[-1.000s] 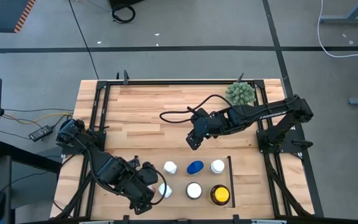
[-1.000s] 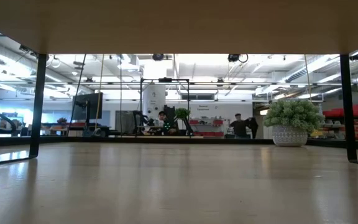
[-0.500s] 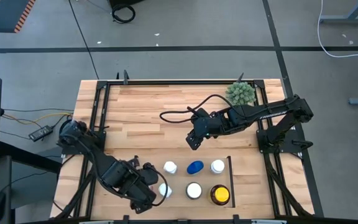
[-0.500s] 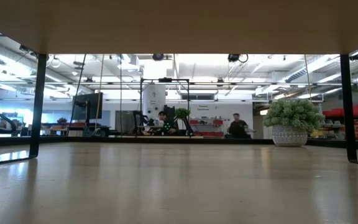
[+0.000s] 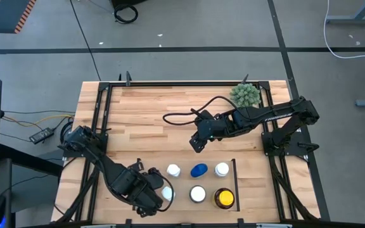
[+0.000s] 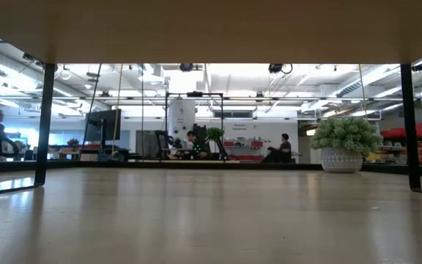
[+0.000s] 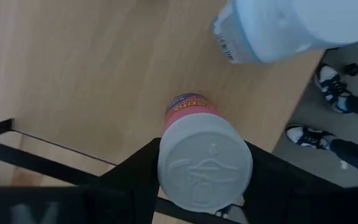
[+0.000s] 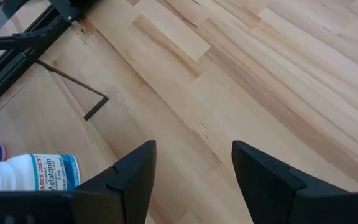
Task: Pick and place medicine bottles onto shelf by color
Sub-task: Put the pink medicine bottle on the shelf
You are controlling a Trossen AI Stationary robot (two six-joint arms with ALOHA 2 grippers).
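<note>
On the shelf (image 5: 235, 166), six bottles stand while the left pincer (image 7: 204, 186) is around a red one (image 7: 201, 152); right pincer (image 8: 194, 168) spread.

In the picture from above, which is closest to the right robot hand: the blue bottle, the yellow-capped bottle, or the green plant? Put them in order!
Measured from the right gripper, over the table's middle:
1. The blue bottle, just toward the front edge, on the shelf.
2. The yellow-capped bottle, in the shelf's front right corner.
3. The green plant, at the back right corner.

bottles (image 5: 198, 182) on shelf (image 5: 243, 182), near edge | left tool (image 5: 159, 197) at shelf's left | plant (image 5: 244, 95) far-right corner
</note>
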